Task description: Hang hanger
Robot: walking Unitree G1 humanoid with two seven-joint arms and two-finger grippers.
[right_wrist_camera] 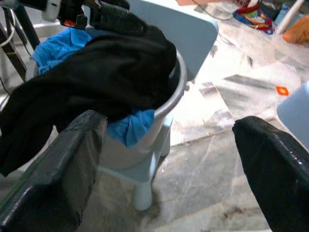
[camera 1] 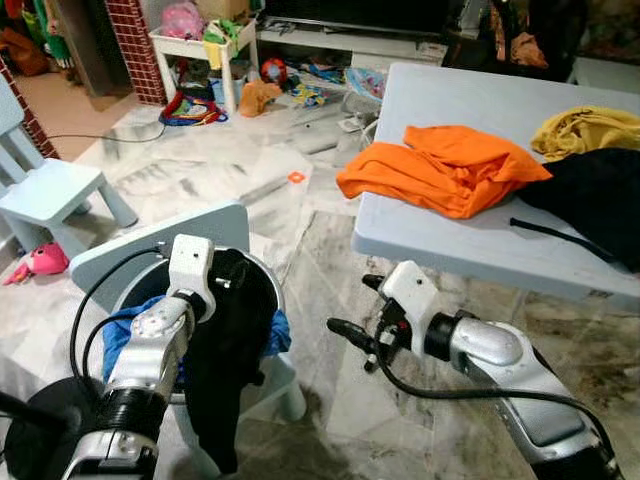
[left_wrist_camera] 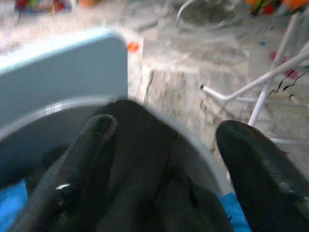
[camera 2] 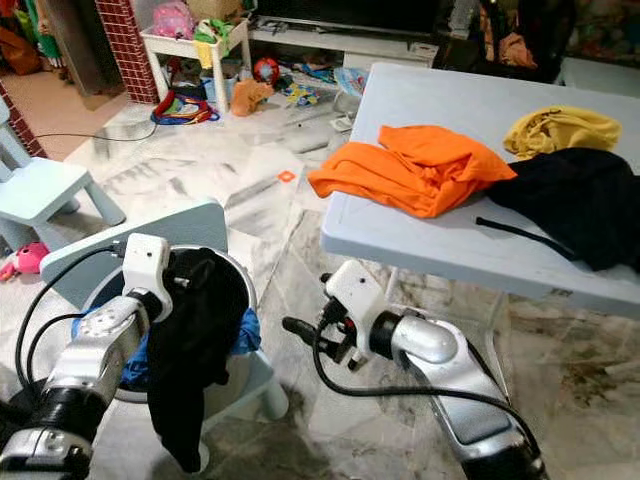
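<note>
**Over the basket, a floppy black cloth**

Over the grey basket (camera 1: 268, 290) on the small blue chair (camera 1: 160, 245), the left pincer (camera 1: 232, 272) is reaching down into a black cloth (camera 2: 195, 350). The left wrist view is showing its two fingers (left_wrist_camera: 82, 159) spread apart with the cloth bunched between them, but not pinching it. The cloth is drooping over the basket rim and hanging down the side. A blue cloth (right_wrist_camera: 63, 41) is lying under it.

The right pincer (camera 1: 350, 335) is floating near the basket, above the floor, with its fingers (right_wrist_camera: 67, 159) wide apart and holding nothing.

No hanger is clear to see. It may be hiding inside the black cloth, but I cannot tell.

The cloth is looking soft, light and floppy. It will likely sag and slip if pinched by a thin edge. A thick fold near the top, by the rim, is looking like the best place to hold. A hanger inside would be stiff, so its hook would be better.

On the bench (camera 1: 440, 100) an orange shirt (camera 1: 440, 170) is lying well apart.
</note>
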